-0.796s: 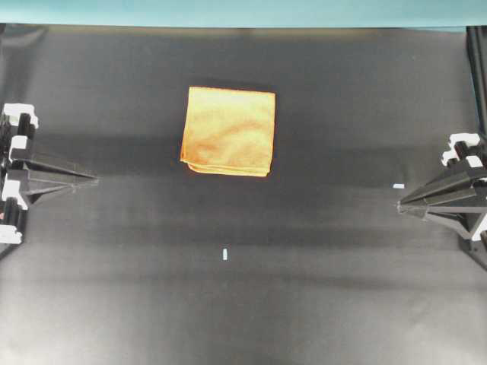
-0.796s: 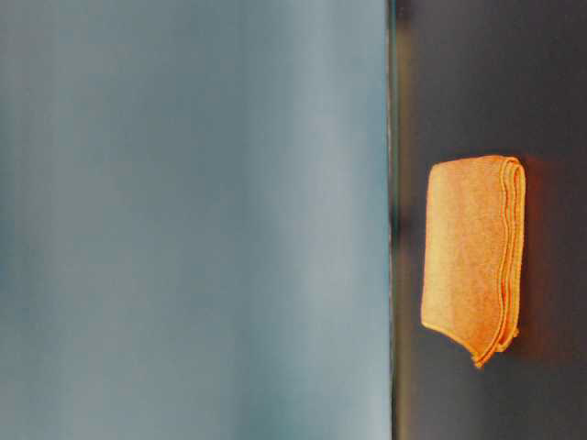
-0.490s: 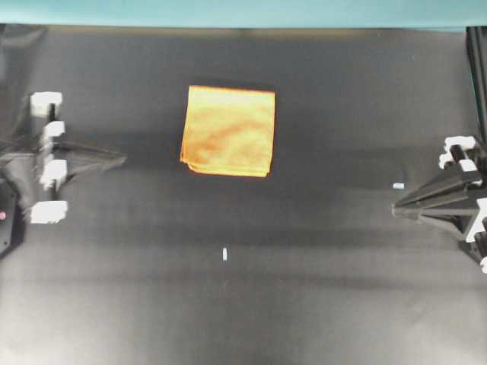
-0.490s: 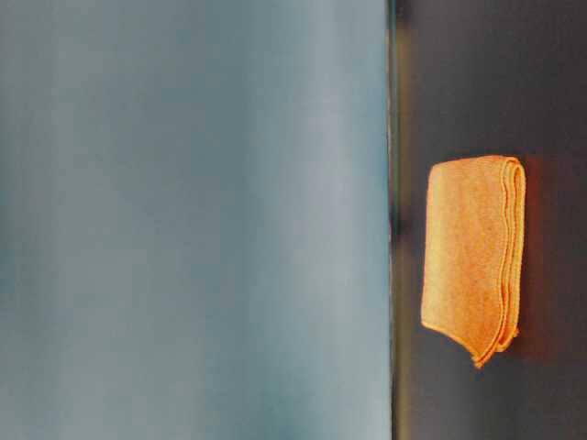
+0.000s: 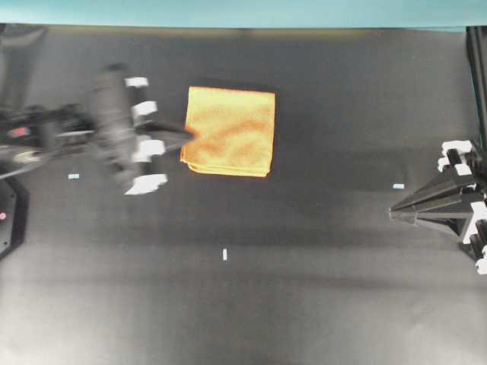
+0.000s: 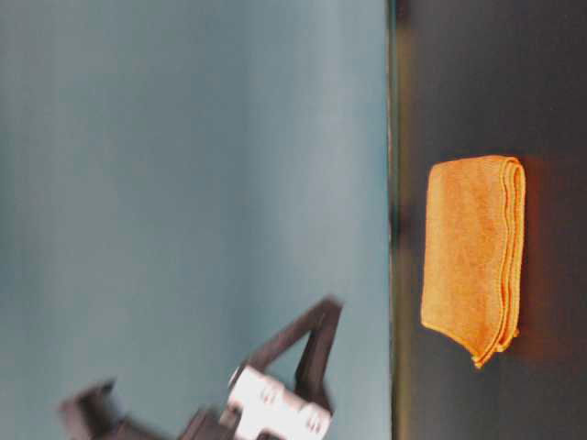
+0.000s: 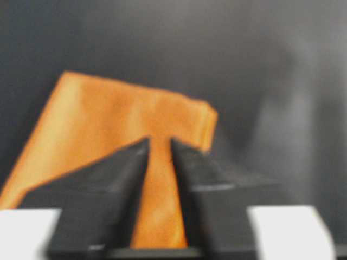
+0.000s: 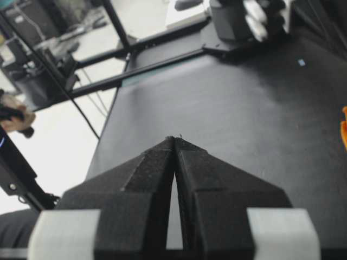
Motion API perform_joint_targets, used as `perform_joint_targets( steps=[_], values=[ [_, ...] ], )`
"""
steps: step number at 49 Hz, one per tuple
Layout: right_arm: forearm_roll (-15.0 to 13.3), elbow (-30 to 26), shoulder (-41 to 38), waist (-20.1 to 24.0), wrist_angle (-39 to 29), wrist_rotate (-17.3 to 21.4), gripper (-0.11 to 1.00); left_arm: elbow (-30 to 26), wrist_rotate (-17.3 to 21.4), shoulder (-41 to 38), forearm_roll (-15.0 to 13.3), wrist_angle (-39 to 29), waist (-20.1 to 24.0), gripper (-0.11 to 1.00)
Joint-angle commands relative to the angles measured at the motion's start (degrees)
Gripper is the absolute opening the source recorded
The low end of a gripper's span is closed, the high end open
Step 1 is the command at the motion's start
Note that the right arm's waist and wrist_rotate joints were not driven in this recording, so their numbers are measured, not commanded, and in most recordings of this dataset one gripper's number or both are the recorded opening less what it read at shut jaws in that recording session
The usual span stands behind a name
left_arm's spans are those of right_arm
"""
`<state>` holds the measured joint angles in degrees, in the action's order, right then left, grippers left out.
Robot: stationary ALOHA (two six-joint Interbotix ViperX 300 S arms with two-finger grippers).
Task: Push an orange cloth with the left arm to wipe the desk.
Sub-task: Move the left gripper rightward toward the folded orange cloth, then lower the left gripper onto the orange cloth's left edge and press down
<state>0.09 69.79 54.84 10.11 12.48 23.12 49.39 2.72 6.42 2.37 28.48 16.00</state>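
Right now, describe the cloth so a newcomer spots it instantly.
On the black desk, look just left of centre toward the far edge. The orange cloth lies there, folded square, with the left gripper at its left edge. It is the only coloured thing on the desk.

Robotics lab, desk (image 5: 319, 304) in matte black sheet with tape marks (image 5: 224, 255), black metal frame rails (image 8: 157, 62), teal backdrop (image 6: 183, 137)
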Motion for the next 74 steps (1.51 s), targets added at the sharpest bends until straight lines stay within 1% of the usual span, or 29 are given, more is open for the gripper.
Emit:
perform_joint_targets(
  steps=[1, 5, 8, 10, 12, 18, 23, 29, 38, 58, 74],
  values=[
    [0.09, -0.09, 0.26, 0.00, -0.35, 0.00, 0.00, -4.66, 0.09, -4.75, 0.18, 1.05, 1.23, 0.36],
    [0.09, 0.18, 0.97, 0.09, -1.14, 0.00, 0.00, -7.12, -0.18, -8.00, 0.09, 1.05, 2.11, 0.61],
    [0.00, 0.53, 1.32, 0.09, -1.41, 0.09, 0.00, -8.53, -0.35, -10.46, 0.09, 1.05, 2.90, 0.77],
    [0.09, 0.62, 1.67, 0.09, -1.41, 0.00, 0.00, -9.40, -0.53, -11.95, 0.18, 1.05, 3.43, 0.85],
    [0.00, 0.79, 1.93, 0.09, -1.49, 0.00, 0.00, -10.28, -0.88, -13.62, 0.18, 1.05, 3.96, 0.88],
    [0.09, 1.14, 2.64, 0.09, -1.49, 0.00, 0.00, -12.48, -2.64, -18.46, 0.09, 1.05, 5.62, 0.84],
    [0.09, 1.49, 2.99, 0.00, -1.67, 0.00, 0.00, -13.01, -4.04, -21.01, 0.18, 1.05, 7.21, 0.84],
    [0.00, 1.67, 3.43, 0.00, -2.11, 0.09, 0.00, -13.10, -4.92, -22.41, 0.18, 1.05, 8.35, 0.84],
    [0.09, 1.85, 3.60, 0.00, -2.11, 0.09, 0.00, -12.74, -5.01, -22.94, 0.18, 0.62, 8.35, 0.84],
    [0.09, 1.93, 3.69, 0.09, -2.11, 0.00, 0.00, -10.20, -5.10, -23.20, 0.18, 0.35, 5.54, 0.84],
    [0.09, 2.90, 3.69, 0.00, -2.20, 0.00, 0.00, -5.54, -5.19, -21.53, 0.18, 0.35, -0.26, 0.84]
  ],
)
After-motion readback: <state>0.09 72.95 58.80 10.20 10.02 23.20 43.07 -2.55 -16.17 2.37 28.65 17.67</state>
